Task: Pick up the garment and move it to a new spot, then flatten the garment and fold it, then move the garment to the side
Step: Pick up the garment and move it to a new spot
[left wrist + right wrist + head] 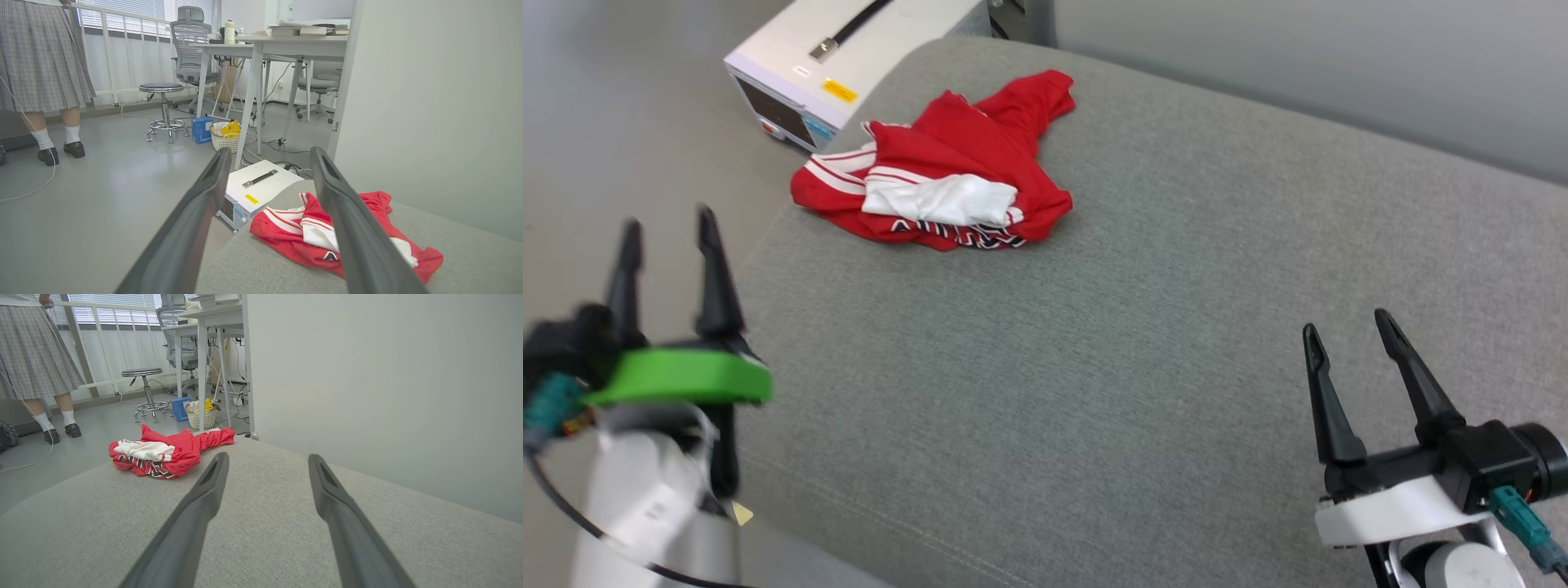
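The garment [947,175] is a red jersey with white sleeve cloth and black lettering, lying crumpled near the far left corner of the grey cushion [1143,327]. It shows as a red heap [294,232] in the left wrist view and a red heap [159,453] in the right wrist view. My left gripper [668,224] hovers open at the cushion's left edge, short of the garment, nothing between its fingers. My right gripper [1346,320] stands open above the cushion's near right part, far from the garment, holding nothing.
A white box-shaped device [841,61] with a black handle sits on the floor just beyond the cushion's far left corner. A pale wall [1339,65] runs behind the cushion. A person [41,73] in a plaid skirt stands across the floor, beside a stool [163,110], desks and chairs.
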